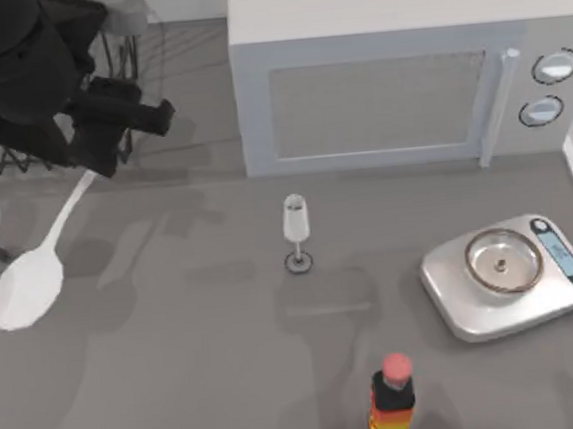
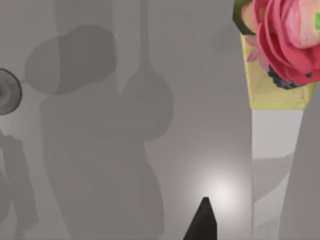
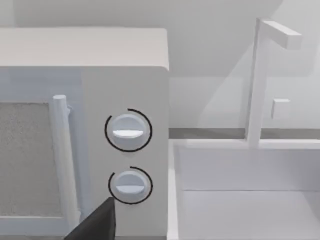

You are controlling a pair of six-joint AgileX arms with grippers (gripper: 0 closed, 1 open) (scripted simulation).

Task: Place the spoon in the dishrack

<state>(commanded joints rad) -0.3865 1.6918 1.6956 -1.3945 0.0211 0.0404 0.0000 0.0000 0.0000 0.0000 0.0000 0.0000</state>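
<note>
Spoon [image 1: 33, 274]: hangs slanted at the left of the top view, its white bowl low and toward the lower left, its thin handle rising to the upper right into the left gripper.
Left gripper [image 1: 96, 163]: black, at the upper left of the top view, just in front of the rack; its fingers pinch the top end of the spoon's handle.
Rack [image 1: 0, 149]: black wire bars at the upper left corner of the top view, mostly hidden under the left arm.
Right gripper [image 3: 97, 222]: one dark fingertip shows at the bottom edge of the right wrist view, facing the microwave's two dials; I cannot tell whether the fingers are spread or pressed together.
Microwave [image 1: 394, 65]: grey-white box across the top middle and right of the top view.
Glass [image 1: 296, 232]: small, clear, upright at the centre of the table.
Scale [image 1: 508, 275]: silver, at the lower right.
Bottle [image 1: 391, 401]: pink cap, at the bottom edge.
</note>
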